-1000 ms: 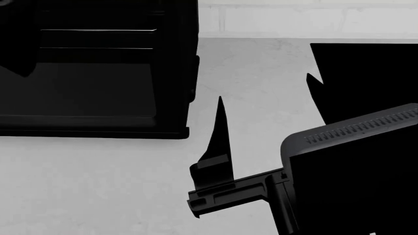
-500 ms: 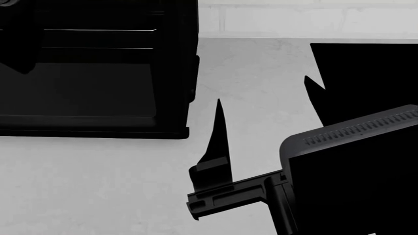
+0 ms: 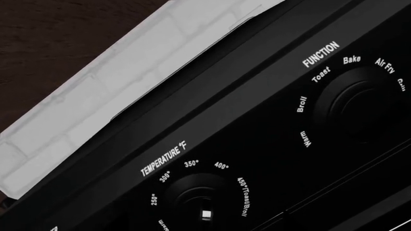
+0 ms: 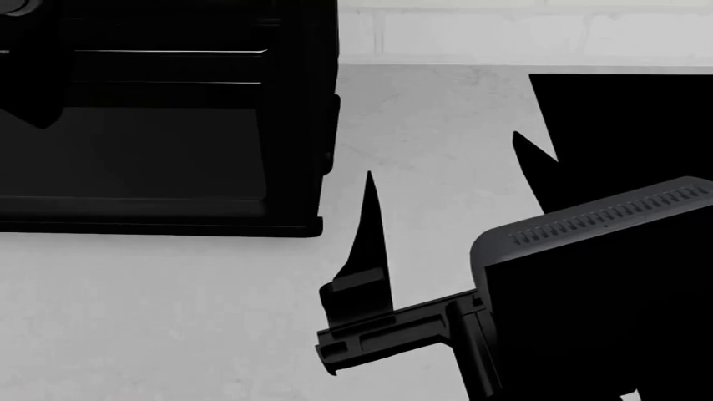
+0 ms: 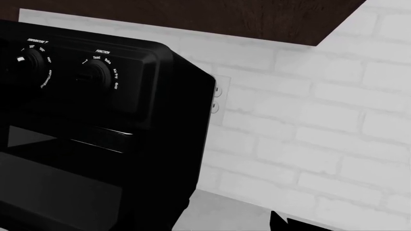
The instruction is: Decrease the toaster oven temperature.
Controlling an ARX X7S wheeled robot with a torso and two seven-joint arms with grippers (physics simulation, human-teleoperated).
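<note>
Two grippers, neither on a control: the right gripper [image 4: 446,209] stands wide open and empty over the surface [image 4: 167,317]; the left gripper's state cannot be told. Toaster oven [image 4: 167,125] at the surface's far-left edge; temperature knob [image 3: 204,209] apparently untouched, turning remains.

matte-black toaster oven [image 4: 167,117], upright on counter, door closed, temperature knob [image 3: 199,204]

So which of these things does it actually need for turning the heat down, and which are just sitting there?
Needed:
- toaster oven
- its temperature knob, labelled TEMPERATURE °F
- left gripper, up at the oven's front

Just there:
- function knob
- flat black panel on the counter
- wall outlet
- brick wall
</note>
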